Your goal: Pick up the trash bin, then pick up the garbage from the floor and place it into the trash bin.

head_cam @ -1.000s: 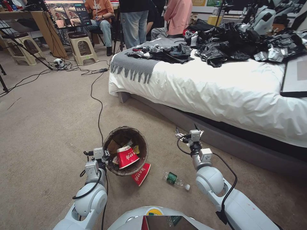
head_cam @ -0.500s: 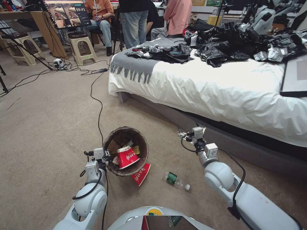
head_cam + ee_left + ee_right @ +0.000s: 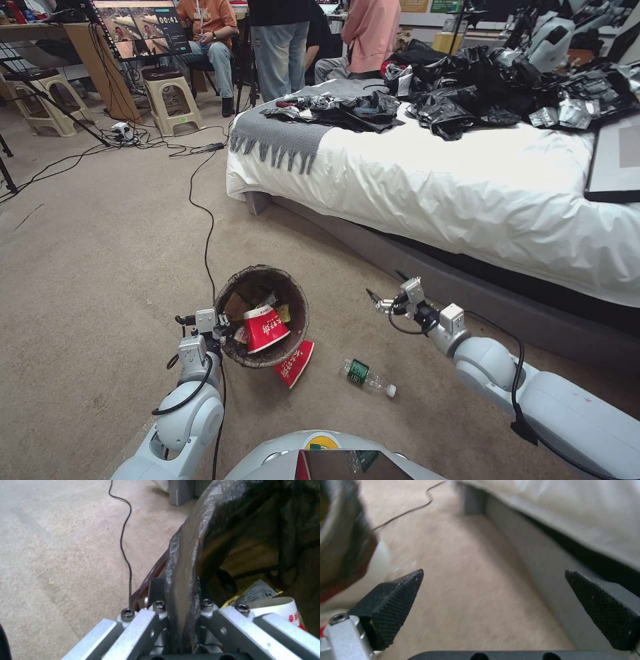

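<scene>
Two pieces of litter, a noodle cup [image 3: 294, 363] and a bottle [image 3: 368, 377], were left on the floor near the trash bin [image 3: 262, 315], gripped at its rim by the left hand [image 3: 217, 328]. Descent over the bottle seemed required of the wide-open, empty right hand [image 3: 383, 298].

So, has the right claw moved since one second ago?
Yes. The right claw has dropped lower and swung toward the trash bin, away from the bed frame. It is open, above the carpet.

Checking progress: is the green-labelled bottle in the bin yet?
No, the bottle lies on the carpet, apart from the bin.
</scene>
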Controlling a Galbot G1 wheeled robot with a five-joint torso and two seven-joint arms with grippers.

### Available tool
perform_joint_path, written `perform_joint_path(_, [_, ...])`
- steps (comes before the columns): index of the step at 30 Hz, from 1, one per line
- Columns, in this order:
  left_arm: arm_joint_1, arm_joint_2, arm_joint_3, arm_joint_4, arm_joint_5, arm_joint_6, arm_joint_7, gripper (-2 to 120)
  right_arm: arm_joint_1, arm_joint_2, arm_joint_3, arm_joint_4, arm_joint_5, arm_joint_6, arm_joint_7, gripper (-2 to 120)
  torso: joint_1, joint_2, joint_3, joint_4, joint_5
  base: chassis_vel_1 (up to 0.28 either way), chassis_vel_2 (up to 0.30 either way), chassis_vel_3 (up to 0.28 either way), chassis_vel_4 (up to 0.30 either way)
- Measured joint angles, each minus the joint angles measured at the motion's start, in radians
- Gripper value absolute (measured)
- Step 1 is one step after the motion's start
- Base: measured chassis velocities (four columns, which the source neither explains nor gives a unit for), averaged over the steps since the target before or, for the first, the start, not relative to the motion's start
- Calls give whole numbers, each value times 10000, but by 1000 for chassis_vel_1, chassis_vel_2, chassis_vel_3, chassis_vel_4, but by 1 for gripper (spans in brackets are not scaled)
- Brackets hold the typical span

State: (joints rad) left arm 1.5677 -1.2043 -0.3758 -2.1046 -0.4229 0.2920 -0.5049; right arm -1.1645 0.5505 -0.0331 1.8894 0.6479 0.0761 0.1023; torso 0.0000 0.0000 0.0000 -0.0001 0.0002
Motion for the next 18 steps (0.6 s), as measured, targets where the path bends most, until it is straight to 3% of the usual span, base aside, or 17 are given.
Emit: perform_joint_path(18, [-84, -134, 40, 180, 78, -37, 15, 0, 227, -190, -1780, -1076, -834, 724, -1780, 100, 0, 0, 0, 1, -2, 0, 0, 0, 0])
